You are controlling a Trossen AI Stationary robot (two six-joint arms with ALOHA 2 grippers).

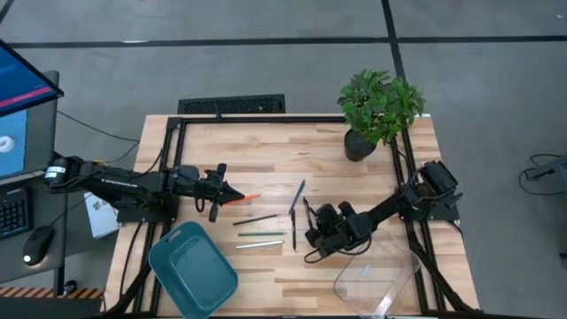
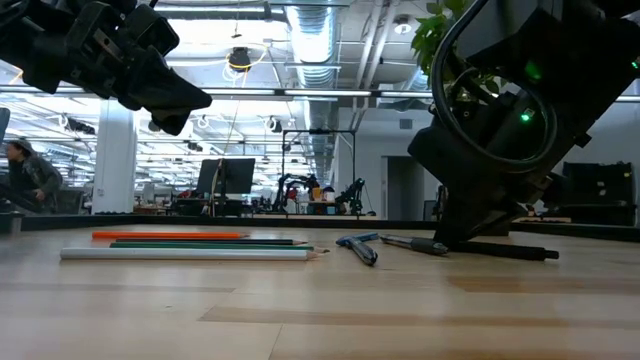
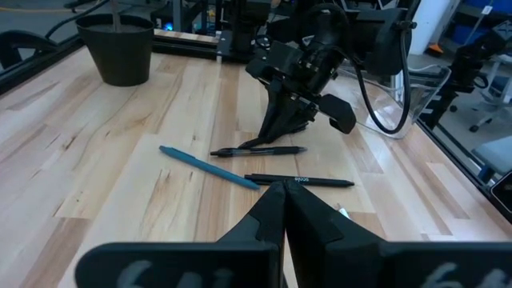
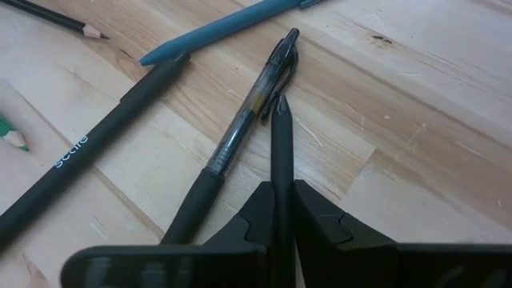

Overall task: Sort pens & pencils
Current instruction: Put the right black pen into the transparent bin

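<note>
My right gripper (image 4: 280,188) is shut on a black pen (image 4: 280,144), low over the table right of centre (image 1: 312,232). A clear-barrelled pen (image 4: 240,128), a black printed pen (image 4: 88,156) and a blue pen (image 4: 232,22) lie flat beside it. The pencils lie flat nearer the left: orange (image 1: 250,197), dark (image 1: 257,219), green (image 1: 261,234), pale (image 1: 259,244). My left gripper (image 1: 236,198) hovers shut above the table by the orange pencil, holding nothing. My right gripper pinches the black pen between its two fingers, the pen lying along them. Its pointed fore end (image 4: 281,108) sticks out past the fingertips, next to the clear pen's clip. The fingers slant down toward the table. Whether the tip rests on the wood, I cannot tell.
A teal bin (image 1: 193,270) stands at the near left and a clear bin (image 1: 376,276) at the near right. A potted plant (image 1: 376,111) stands at the far right corner. Bare wood lies between the pencils and the far edge.
</note>
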